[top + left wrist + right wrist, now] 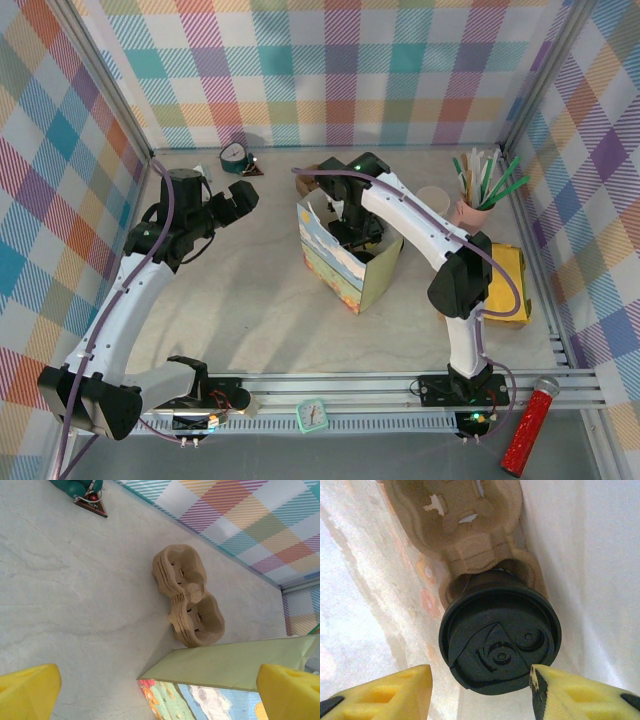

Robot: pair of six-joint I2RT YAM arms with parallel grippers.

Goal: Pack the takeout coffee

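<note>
Plaid walls all round, pale marbled worktop, nothing fancy. The takeout coffee point(500, 645) is down inside the paper bag point(345, 265), black lid up, seated in the near pocket of a pulp carrier point(470, 525). It's straight ahead of my right end effector point(481, 672), just past the fingertips. That end effector is roughly half open with nothing in it. Its yellow fingers point(385, 695) sit either side of the lid's near edge, and the right-hand one looks very near the rim.

My worry is that the bag walls are tight on both sides of it. If I pull out crooked, a finger could hook the lid and pop it or tip the cup. It could also drag a wall and topple the whole bag. My left end effector point(159, 680) is wide open and empty, with the bag's top edge ahead of it and not touching, so nothing braces the bag.
</note>
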